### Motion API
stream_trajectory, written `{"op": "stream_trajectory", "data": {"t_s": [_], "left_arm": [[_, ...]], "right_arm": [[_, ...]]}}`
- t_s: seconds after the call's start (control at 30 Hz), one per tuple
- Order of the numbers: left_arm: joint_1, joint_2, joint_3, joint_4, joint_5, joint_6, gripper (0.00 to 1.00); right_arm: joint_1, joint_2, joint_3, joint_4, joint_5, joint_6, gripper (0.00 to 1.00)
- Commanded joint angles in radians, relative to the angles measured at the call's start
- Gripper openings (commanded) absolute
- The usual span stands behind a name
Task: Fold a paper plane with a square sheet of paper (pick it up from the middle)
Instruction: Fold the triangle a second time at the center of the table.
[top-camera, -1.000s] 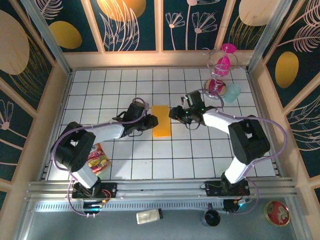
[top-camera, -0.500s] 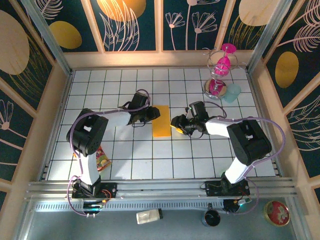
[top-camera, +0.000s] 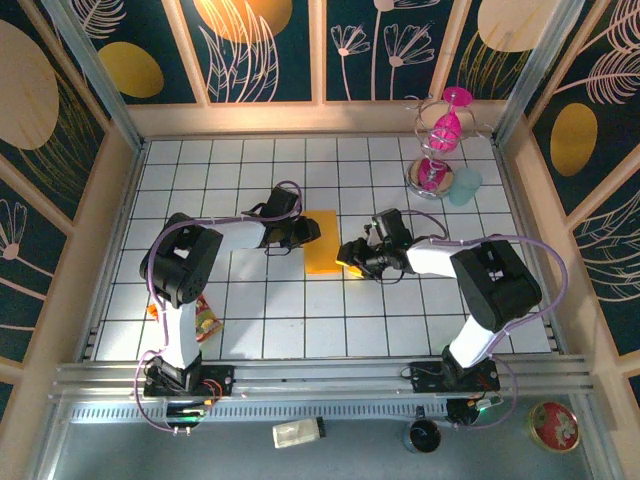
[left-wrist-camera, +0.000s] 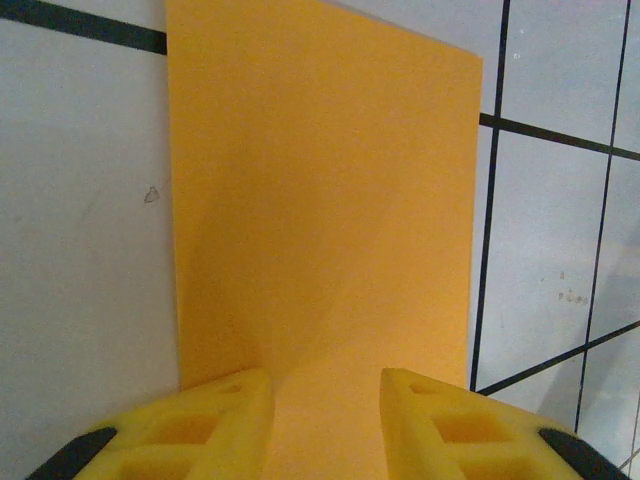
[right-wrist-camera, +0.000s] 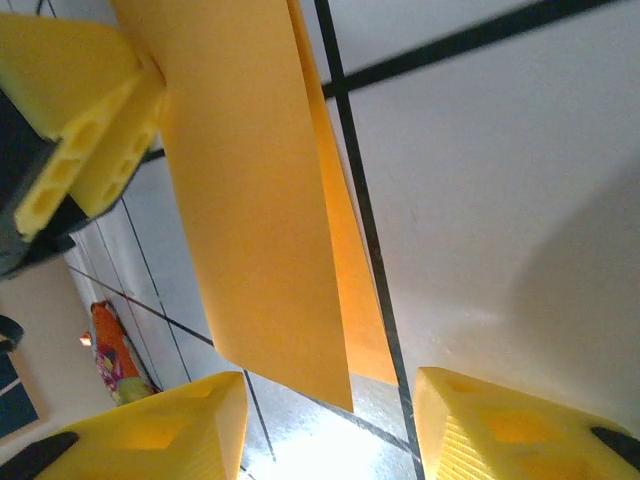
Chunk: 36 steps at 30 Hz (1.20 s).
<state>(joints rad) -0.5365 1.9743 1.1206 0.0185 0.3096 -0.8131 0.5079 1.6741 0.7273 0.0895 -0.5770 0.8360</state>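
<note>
— What's underfoot?
— White tiles (top-camera: 250, 330) ruled by thin black lines, with a wooden rim (top-camera: 300, 118) running around them

— And the walls?
— Dark teal panels on the back wall (top-camera: 290, 60), the left wall (top-camera: 50, 150) and the right wall (top-camera: 590, 180), printed with pale flower outlines and large gold and cream ovals, divided by wooden slats. A bare metal post (top-camera: 95, 70) stands in each back corner

— The near edge?
— A slotted aluminium rail (top-camera: 320, 378), then a grey strip of floor (top-camera: 100, 450)

— Light?
— Bright and even; up close, one tile throws back a white glare (right-wrist-camera: 300, 440)
</note>
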Motion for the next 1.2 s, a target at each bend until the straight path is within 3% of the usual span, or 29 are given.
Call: {"op": "stream_trajectory", "data": {"t_s": [0.0, 0.27, 0.77, 1.17], "left_arm": [[0.004, 0.03, -0.008, -0.045, -0.012, 0.012, 0.34], [0.004, 0.027, -0.014, -0.043, -0.014, 0.014, 0.34], [0.005, 0.018, -0.016, -0.034, -0.003, 0.012, 0.34], [0.005, 0.012, -0.014, -0.034, -0.002, 0.02, 0.34]], "right_arm": [[0.012, 0.002, 0.015, -0.038, -0.002, -0.019, 0.48], [0.023, 0.01, 0.032, 0.012, -0.018, -0.011, 0.37], [0.03, 0.048, 0.043, 0.094, -0.046, -0.002, 0.34], [0.029, 0.044, 0.049, 0.069, 0.012, 0.005, 0.25]]}}
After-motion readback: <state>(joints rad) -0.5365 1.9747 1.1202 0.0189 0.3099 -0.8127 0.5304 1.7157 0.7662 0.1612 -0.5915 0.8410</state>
